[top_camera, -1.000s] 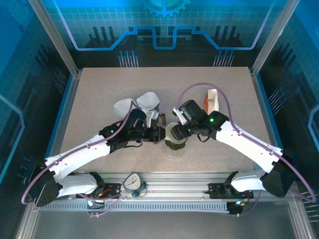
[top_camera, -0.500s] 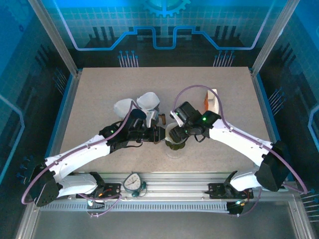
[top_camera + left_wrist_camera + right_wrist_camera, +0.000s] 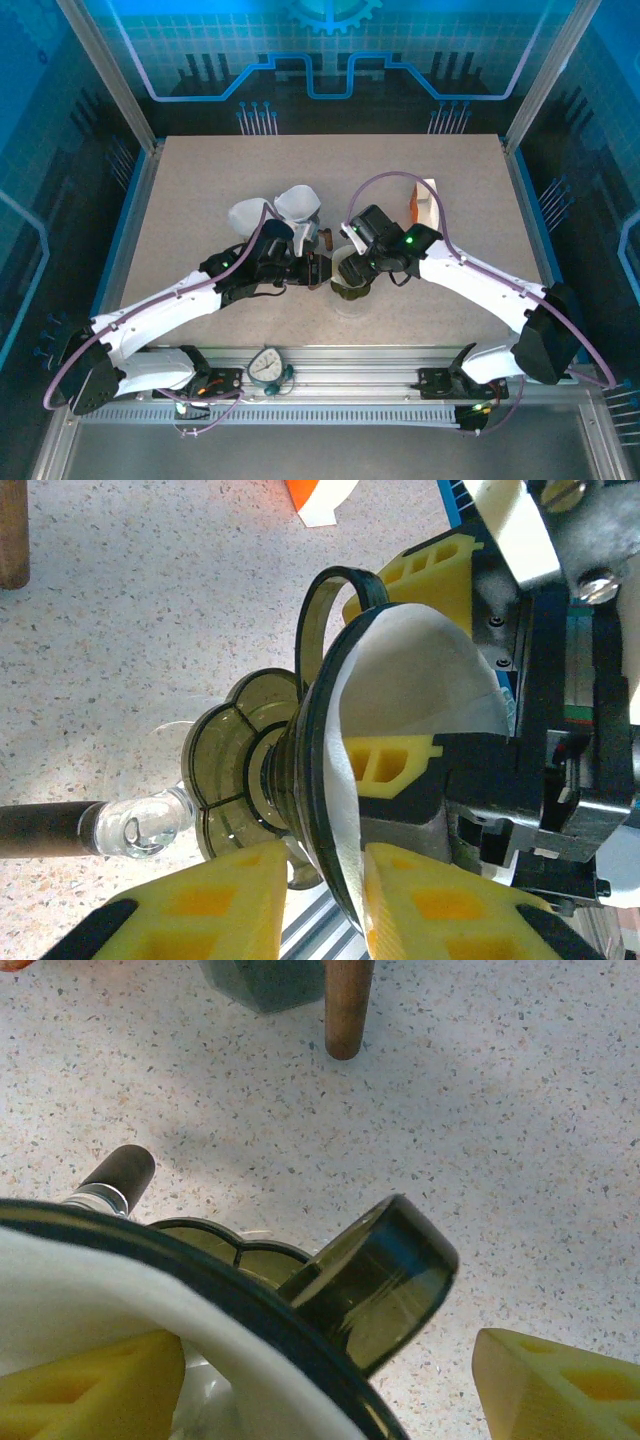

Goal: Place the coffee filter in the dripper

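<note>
The dark smoked dripper (image 3: pixel 350 290) stands on a glass carafe at the table's middle front. A white coffee filter (image 3: pixel 410 680) lies opened inside its cone, its edge along the rim (image 3: pixel 90 1280). My left gripper (image 3: pixel 322 270) comes from the left. In the left wrist view its yellow jaws (image 3: pixel 322 858) are part open around the dripper's rim, paper edge included. My right gripper (image 3: pixel 353 262) is open over the dripper. One of its fingers (image 3: pixel 385 765) is inside the filter and the other is outside. The dripper's handle (image 3: pixel 385 1280) sits between them, untouched.
A stack of white filters (image 3: pixel 285 208) lies behind my left gripper. An orange and white box (image 3: pixel 425 203) stands behind the right arm. A wooden peg (image 3: pixel 345 1005) and a dark object (image 3: pixel 265 978) lie beyond the dripper. A round gauge (image 3: pixel 268 365) sits on the front rail.
My right gripper has moved lower over the dripper, covering more of the filter from above. My left arm holds still.
</note>
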Tool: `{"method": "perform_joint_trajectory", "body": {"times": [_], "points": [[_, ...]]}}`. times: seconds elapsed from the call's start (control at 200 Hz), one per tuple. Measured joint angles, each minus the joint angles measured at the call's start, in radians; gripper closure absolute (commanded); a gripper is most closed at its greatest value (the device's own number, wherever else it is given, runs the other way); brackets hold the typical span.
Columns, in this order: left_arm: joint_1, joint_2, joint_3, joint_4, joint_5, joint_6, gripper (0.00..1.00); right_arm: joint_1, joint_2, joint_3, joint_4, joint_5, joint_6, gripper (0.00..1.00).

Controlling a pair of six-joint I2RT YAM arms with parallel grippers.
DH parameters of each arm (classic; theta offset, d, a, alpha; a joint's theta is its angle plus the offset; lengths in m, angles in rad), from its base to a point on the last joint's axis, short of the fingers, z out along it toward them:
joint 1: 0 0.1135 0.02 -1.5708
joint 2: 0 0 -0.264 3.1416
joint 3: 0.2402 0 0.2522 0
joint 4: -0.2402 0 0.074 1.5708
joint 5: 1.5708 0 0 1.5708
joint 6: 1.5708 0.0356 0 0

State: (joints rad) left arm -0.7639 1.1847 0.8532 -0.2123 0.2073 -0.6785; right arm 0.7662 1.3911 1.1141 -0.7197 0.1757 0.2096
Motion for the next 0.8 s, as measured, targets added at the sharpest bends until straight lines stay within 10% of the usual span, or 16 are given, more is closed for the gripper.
{"method": "perform_joint_trajectory", "body": {"times": [0.42,0.8], "points": [[0.000,0.001,-0.006,0.009,0.000,0.000,0.72,-0.005,-0.235,-0.002,0.003,0.059,0.015,0.18],[0.000,0.001,-0.024,0.016,-0.001,-0.003,0.51,-0.037,-0.341,-0.036,0.003,0.083,0.045,0.14]]}}
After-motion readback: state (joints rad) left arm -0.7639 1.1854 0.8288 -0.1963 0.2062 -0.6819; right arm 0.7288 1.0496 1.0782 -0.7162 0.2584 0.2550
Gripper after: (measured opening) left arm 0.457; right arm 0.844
